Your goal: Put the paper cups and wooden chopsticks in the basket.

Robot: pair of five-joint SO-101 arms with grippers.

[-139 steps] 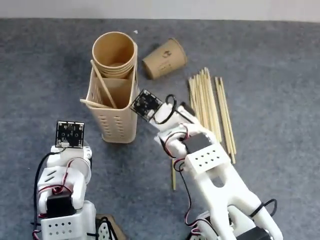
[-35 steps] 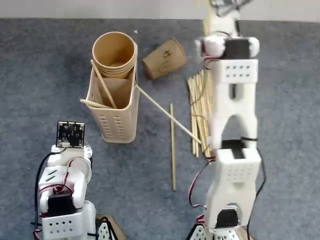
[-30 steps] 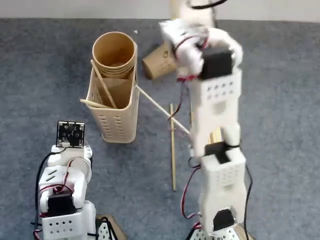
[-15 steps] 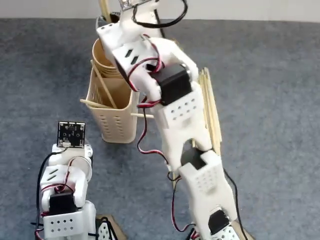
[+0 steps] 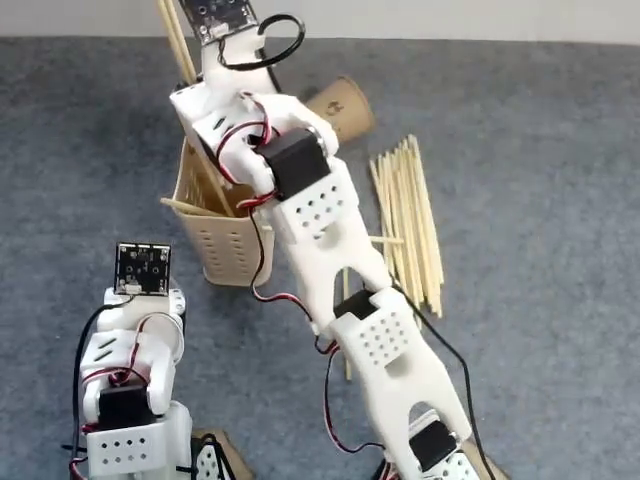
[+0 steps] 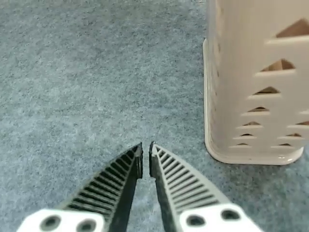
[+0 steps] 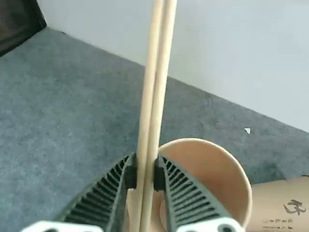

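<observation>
Wooden chopsticks point(image 7: 154, 72), 2, sit clamped in my right pincer point(image 7: 143, 176) over the cup point(image 7: 212, 164); left pincer point(image 6: 145, 159) closed beside basket point(image 6: 251, 96).

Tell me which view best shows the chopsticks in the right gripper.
Right wrist view: the chopsticks sit clamped in the right gripper, above a cup. High view catches their tips past the arm. Left wrist view faces the basket's side.

Upright beige basket point(image 5: 225, 245) holds a paper cup point(image 7: 212, 164); another cup point(image 5: 345, 105) lies tipped beside it. Loose wooden chopsticks point(image 5: 410, 220) lie nearby; the right hand point(image 7: 143, 174) pinches a chopstick pair point(image 7: 155, 72) above the basket.
</observation>
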